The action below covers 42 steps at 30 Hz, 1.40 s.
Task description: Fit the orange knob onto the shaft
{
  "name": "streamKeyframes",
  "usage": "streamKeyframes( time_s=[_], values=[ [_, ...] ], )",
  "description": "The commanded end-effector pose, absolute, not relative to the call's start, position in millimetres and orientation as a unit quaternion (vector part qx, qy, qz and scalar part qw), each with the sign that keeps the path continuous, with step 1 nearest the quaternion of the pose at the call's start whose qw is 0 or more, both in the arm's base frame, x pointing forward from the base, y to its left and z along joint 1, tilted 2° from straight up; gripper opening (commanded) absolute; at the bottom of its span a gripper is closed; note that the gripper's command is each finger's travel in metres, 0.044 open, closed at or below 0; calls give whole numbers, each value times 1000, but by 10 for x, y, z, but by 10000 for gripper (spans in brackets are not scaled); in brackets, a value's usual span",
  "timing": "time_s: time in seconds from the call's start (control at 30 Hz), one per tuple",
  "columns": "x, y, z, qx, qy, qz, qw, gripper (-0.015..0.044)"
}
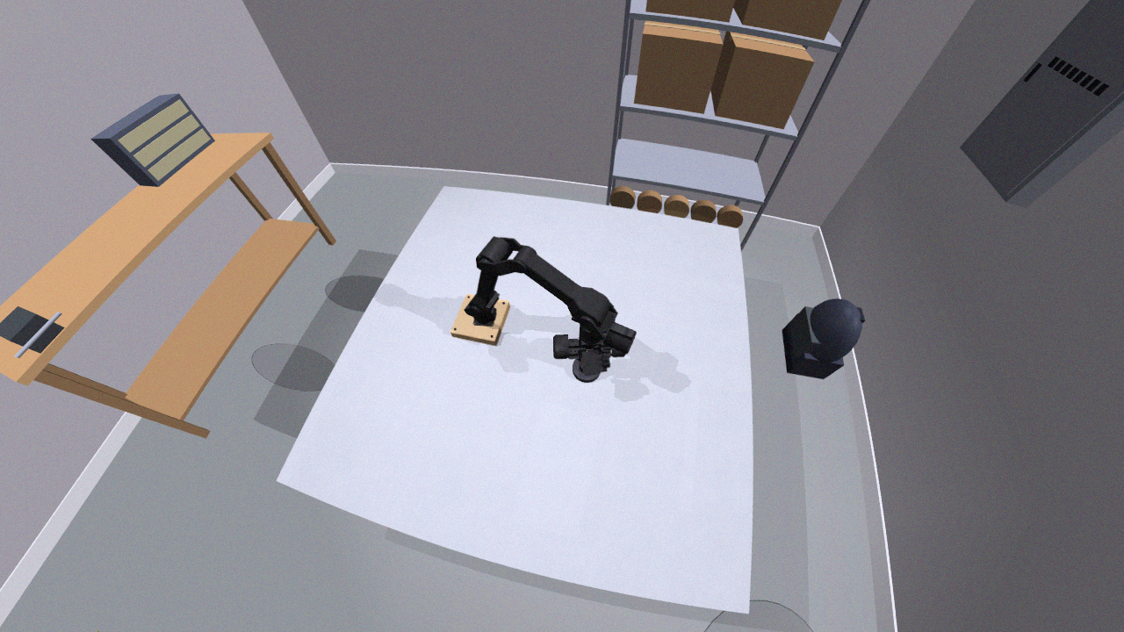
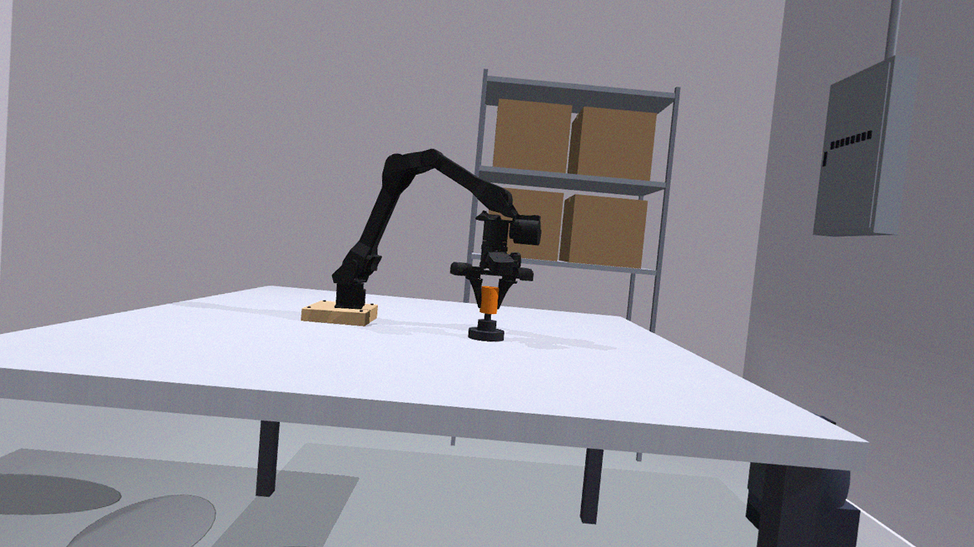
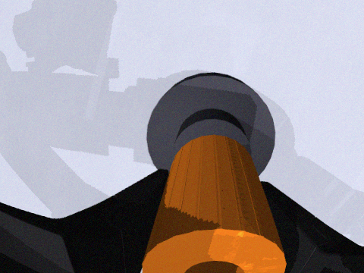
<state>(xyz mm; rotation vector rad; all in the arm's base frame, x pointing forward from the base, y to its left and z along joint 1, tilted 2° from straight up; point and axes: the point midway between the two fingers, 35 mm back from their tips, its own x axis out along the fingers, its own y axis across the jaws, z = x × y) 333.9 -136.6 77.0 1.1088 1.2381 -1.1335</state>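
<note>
The orange knob (image 2: 488, 300) (image 3: 214, 189) is upright between the fingers of my gripper (image 2: 490, 302) (image 3: 213, 185), which is shut on it. The dark round pedestal (image 1: 585, 372) (image 2: 485, 334) (image 3: 163, 125) stands on the table under the knob. In the exterior view a short piece of the dark shaft (image 2: 487, 316) shows between the knob's lower end and the pedestal's upper step, so the knob is not down on the pedestal. The wrist view shows the knob's top rim and part of its hole; the shaft and both flat sides are hidden there. In the top view the gripper hides the knob.
The arm's wooden base plate (image 1: 464, 331) (image 2: 332, 314) is on the white table (image 1: 502, 471) (image 2: 294, 371), left of the pedestal. A shelf rack with boxes (image 1: 677, 67) (image 2: 607, 142) stands behind the table. A wooden bench (image 1: 149, 208) is at the left.
</note>
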Motion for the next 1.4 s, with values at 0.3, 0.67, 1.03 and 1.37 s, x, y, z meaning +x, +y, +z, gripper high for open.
streamKeyframes(
  time_s=[0.3,0.67,1.03,1.37],
  values=[
    [3342,-1378,763,466,516,-480,535,0],
    [3342,-1375,802,466,516,-480,535,0],
    [3341,-1376,793,520,463,-531,483,0],
    [3340,-1377,768,520,463,-531,483,0]
  ],
)
